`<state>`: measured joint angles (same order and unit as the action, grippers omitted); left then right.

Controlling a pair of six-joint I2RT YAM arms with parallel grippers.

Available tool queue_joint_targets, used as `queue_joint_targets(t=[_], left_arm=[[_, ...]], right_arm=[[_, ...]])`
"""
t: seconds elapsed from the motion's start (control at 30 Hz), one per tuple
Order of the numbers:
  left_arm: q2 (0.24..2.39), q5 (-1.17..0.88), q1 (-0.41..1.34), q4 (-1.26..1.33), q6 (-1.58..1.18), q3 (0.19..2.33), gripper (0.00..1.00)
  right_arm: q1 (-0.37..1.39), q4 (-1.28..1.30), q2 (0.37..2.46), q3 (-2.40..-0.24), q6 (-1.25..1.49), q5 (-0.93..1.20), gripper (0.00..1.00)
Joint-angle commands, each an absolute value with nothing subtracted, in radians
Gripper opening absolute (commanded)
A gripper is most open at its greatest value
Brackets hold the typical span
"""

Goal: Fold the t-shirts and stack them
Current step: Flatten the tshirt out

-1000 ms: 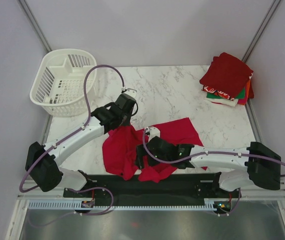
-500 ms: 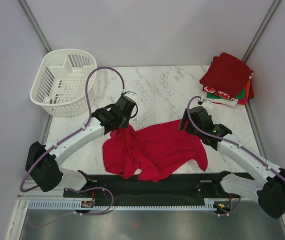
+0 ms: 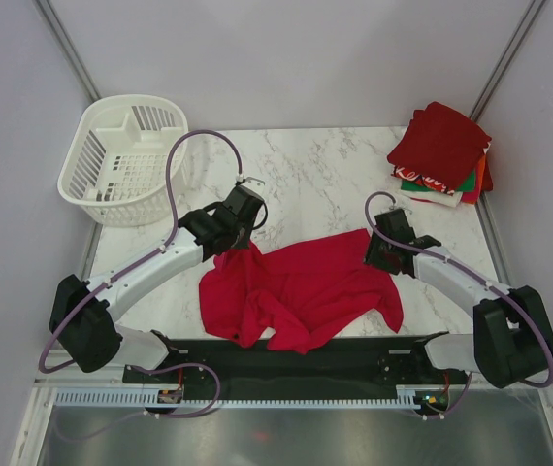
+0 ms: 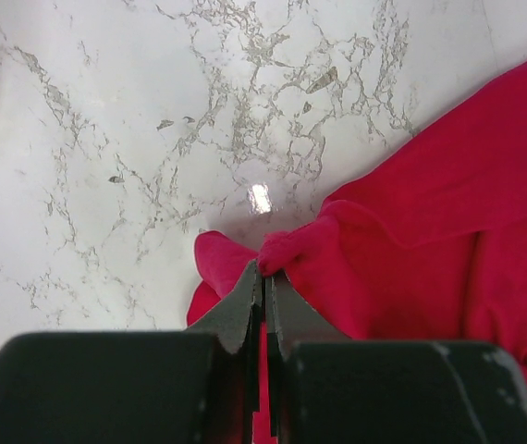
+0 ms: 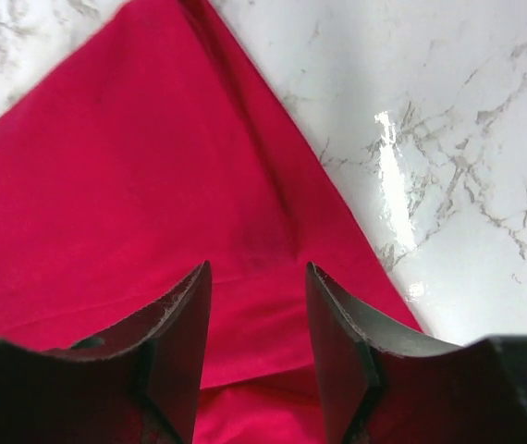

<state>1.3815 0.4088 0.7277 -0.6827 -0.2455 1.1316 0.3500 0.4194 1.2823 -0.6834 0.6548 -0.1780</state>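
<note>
Red t-shirt (image 3: 306,291) lies crumpled; left gripper (image 4: 265,276) pinches its ten-o'clock corner, right gripper (image 5: 256,273) hangs spread over its two-o'clock edge.

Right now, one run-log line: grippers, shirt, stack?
left gripper: shut on red t-shirt edge | right gripper: open over red t-shirt | red t-shirt: crumpled, unfolded | folded stack: far right corner

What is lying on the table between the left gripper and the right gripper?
Only the bright red t-shirt, crumpled, spans that stretch; the top view shows it.
</note>
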Motion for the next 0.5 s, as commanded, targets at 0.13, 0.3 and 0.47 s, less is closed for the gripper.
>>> queue_joint_targets(t=[0.13,0.3,0.47], left_arm=[[1.387,0.400,0.724,-0.676,-0.232,1.132,0.02],[1.388,0.400,0.724,-0.676,-0.232,1.132,0.02],[1.390,0.399,0.724,-0.676,-0.232,1.132,0.02]], right_arm=[[0.316,0.331,1.335,-0.663,0.637,-0.081,0.48],[0.298,0.316,1.344,-0.638,0.632,-0.086,0.47],[0.273,0.307,1.350,-0.627,0.618,-0.083,0.47]])
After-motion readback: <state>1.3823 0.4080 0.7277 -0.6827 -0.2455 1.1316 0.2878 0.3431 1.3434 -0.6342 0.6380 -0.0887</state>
